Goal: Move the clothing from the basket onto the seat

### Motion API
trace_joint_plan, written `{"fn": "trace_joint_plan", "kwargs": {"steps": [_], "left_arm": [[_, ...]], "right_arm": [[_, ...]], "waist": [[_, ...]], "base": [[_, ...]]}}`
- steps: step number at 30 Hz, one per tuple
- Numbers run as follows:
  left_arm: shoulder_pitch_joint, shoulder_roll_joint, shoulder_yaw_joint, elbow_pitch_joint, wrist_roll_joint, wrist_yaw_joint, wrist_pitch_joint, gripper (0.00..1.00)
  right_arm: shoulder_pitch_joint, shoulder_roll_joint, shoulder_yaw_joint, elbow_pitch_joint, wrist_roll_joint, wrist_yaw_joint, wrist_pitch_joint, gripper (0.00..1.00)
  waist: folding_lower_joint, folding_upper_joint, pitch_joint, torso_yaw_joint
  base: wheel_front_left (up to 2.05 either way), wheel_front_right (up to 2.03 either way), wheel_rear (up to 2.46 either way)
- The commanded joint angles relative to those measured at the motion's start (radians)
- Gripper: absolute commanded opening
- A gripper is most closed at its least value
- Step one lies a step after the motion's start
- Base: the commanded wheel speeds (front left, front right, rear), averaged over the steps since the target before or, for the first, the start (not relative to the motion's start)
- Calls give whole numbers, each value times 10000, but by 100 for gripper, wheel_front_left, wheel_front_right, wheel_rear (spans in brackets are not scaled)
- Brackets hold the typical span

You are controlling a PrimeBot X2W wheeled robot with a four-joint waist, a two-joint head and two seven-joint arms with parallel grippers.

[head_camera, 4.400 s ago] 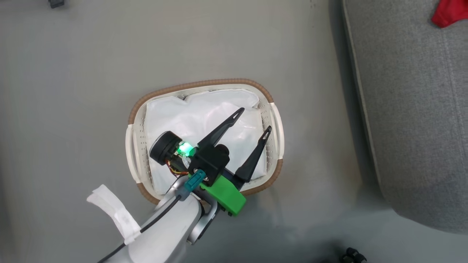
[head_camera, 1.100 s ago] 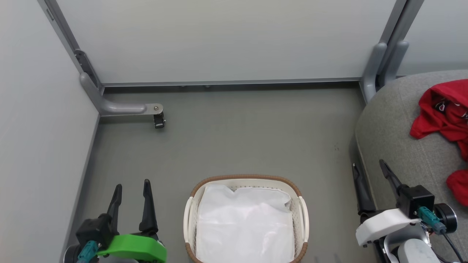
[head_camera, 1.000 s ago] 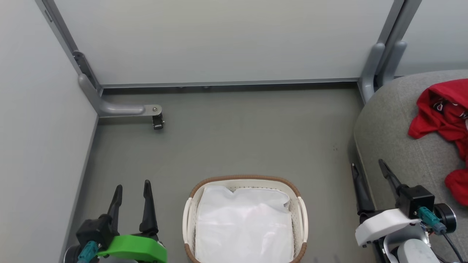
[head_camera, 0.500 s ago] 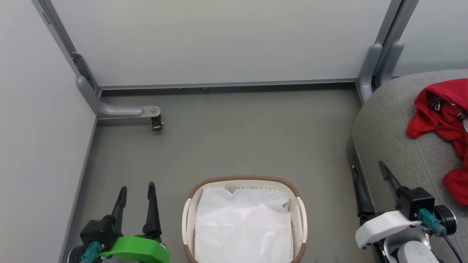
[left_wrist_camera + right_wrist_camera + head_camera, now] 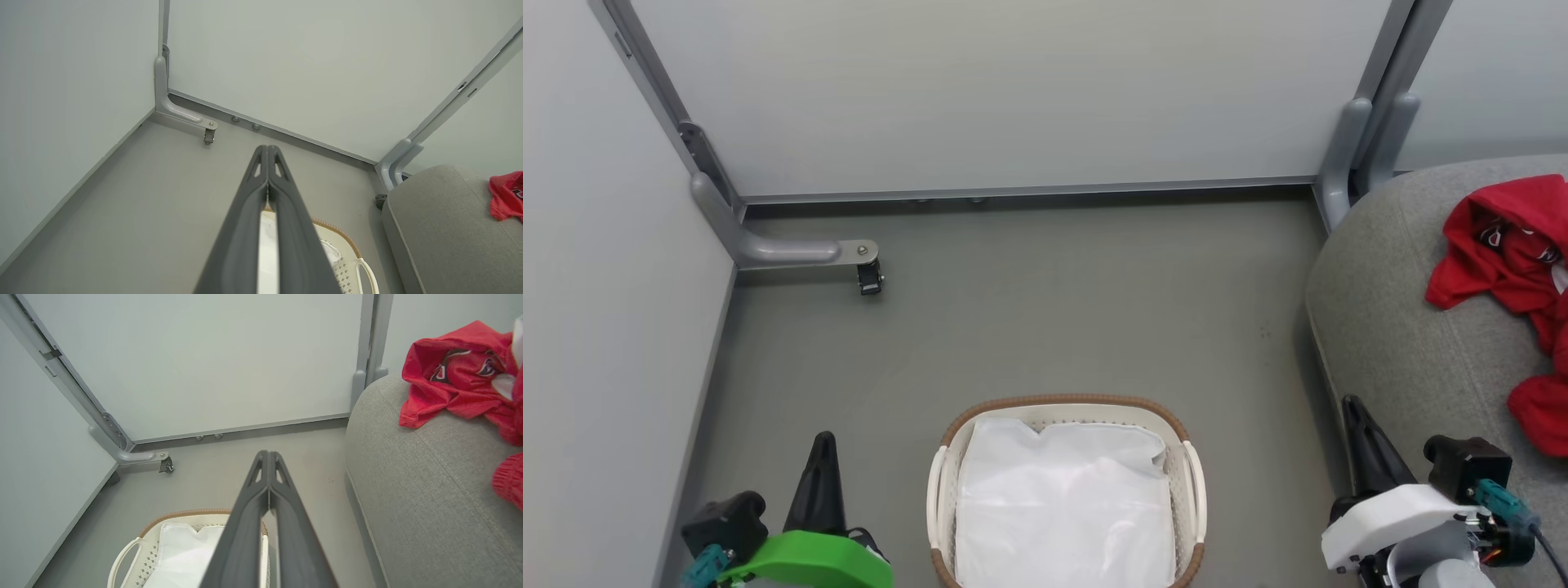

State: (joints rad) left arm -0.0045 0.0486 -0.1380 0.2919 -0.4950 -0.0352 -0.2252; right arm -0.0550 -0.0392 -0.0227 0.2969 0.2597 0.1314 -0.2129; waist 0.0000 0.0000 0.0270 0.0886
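Note:
The red clothing (image 5: 1507, 278) lies crumpled on the grey seat (image 5: 1413, 351) at the right; it also shows in the right wrist view (image 5: 457, 379) and the left wrist view (image 5: 506, 196). The white basket (image 5: 1066, 406) with a brown rim stands on the floor at bottom centre, holding a plain white cloth (image 5: 1062, 514). My left gripper (image 5: 823, 445) is shut and empty, left of the basket. My right gripper (image 5: 1354, 408) is shut and empty, beside the seat's left edge. Both wrist views show the fingertips pressed together: left gripper (image 5: 267, 149), right gripper (image 5: 268, 454).
Pale partition walls close the space at the back and left. A grey metal foot with a small castor (image 5: 870, 278) stands on the floor at back left. Grey upright posts (image 5: 1356, 155) stand at the back right, by the seat. Grey floor lies between basket and wall.
Both grippers have shut; half a second ago their fingers stood apart. Both sit a little lower in the head view. The camera has drifted slightly.

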Motion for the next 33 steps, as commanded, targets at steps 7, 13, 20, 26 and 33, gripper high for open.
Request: {"fn": "trace_joint_plan", "kwargs": {"steps": [7, 13, 20, 26, 33], "left_arm": [[-240, 92, 268, -196, -1358, -137, 333, 0], [-325, 115, 425, -231, -2237, -211, 572, 0], [-414, 137, 613, -266, -3198, -292, 836, 0], [-475, 150, 755, -290, -3948, -358, 1042, 0], [-541, 162, 926, -315, -4767, -423, 1274, 0]], "right_arm": [[-209, -44, -114, -241, 1610, -2, 343, 0], [-240, -52, -178, -279, 2643, -2, 588, 0], [-283, -61, -252, -315, 3775, -3, 865, 0], [-309, -69, -314, -339, 4666, -4, 1087, 0], [-339, -76, -383, -364, 5628, -5, 1330, 0]], "waist": [[0, 0, -16, -57], [0, 0, -28, -102], [0, 0, -42, -155], [0, 0, -54, -200], [0, 0, -68, -252]], "base": [[0, 0, 0], [0, 0, 0], [0, 0, 0], [0, 0, 0], [0, 0, 0]]}}
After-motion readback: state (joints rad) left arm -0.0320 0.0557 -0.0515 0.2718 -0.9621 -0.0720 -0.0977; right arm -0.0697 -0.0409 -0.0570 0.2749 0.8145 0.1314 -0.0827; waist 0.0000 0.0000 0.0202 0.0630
